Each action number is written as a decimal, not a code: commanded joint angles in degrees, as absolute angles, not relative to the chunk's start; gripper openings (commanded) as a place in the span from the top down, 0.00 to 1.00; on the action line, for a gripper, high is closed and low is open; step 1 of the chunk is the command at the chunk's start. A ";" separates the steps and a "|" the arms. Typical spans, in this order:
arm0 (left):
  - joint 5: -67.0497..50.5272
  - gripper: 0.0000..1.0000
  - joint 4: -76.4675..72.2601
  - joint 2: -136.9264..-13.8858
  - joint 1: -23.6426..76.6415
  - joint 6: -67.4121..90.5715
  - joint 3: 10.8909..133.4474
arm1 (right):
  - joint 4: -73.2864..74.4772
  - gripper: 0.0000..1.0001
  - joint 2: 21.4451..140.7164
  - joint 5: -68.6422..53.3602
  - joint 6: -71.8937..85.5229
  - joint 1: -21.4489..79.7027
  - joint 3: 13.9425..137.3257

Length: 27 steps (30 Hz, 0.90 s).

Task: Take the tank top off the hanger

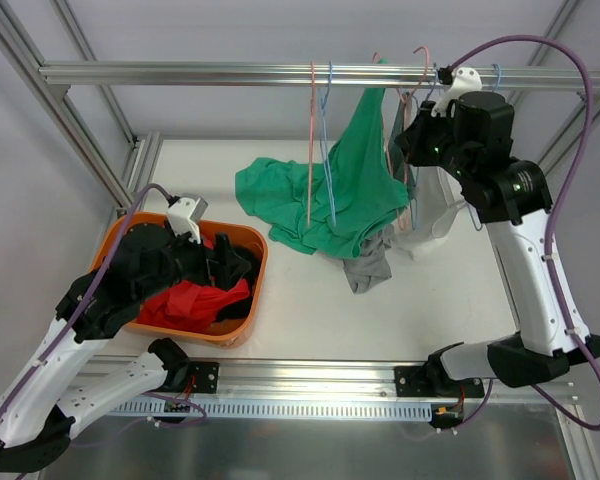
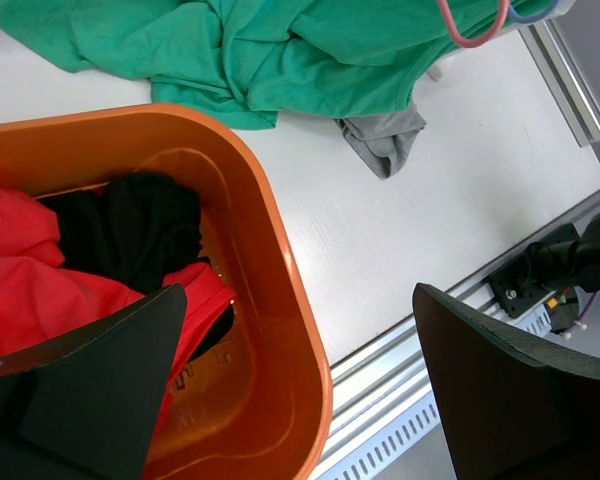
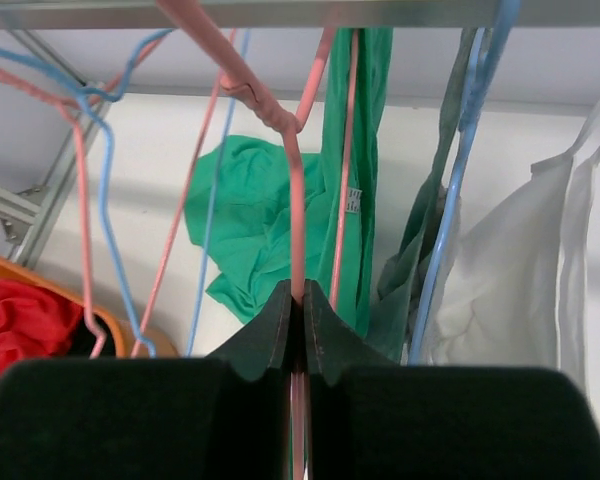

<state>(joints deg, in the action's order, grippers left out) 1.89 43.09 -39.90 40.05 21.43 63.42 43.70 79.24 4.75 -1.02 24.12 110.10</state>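
Hanging garment: a green tank top [image 1: 365, 165], crumpled, hangs below the rail [image 1: 230, 72] at upper centre of the top view. Its lower part is spread on the table [image 1: 310, 300].
Tank top against jaws: in the right wrist view the cloth hangs just behind and right of the fingertips.
Right gripper [image 3: 298, 300]: jaws pressed together on the wire of the pink hanger [image 3: 292, 190].
Right arm: rises from lower right, elbow bent, wrist up at the rail.
Left gripper [image 2: 295, 300]: jaws wide apart, holding nothing, over the orange bin [image 2: 130, 120] at lower left.
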 commanded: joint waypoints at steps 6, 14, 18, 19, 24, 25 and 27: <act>-13.43 0.01 33.33 -41.66 39.81 16.71 72.06 | 41.91 1.00 62.77 -7.02 -1.14 24.26 98.27; -25.40 0.01 16.89 -51.92 40.60 17.84 78.30 | 53.25 1.00 42.84 -14.67 -2.81 24.35 86.84; -17.51 0.02 11.78 -60.45 50.49 12.25 85.13 | 62.89 1.00 36.05 -14.77 -2.46 24.35 90.06; -12.44 0.01 11.78 -64.56 53.06 10.39 87.08 | 65.10 1.00 35.34 -15.03 -2.46 24.35 91.48; -10.72 0.01 11.69 -76.97 59.93 6.51 99.64 | 77.31 1.00 34.36 -19.15 -2.11 24.34 99.57; -11.24 0.01 11.60 -80.47 60.20 6.24 101.23 | 78.74 1.00 34.45 -19.86 -1.94 24.35 101.49; -12.56 0.02 11.34 -83.31 60.99 5.71 105.09 | 81.20 1.00 34.37 -20.83 -1.93 24.35 102.83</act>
<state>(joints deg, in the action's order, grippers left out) -12.95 14.76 -80.88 60.12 9.19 99.29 73.89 33.61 -16.80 -1.96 24.16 100.64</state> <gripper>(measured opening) 0.983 0.045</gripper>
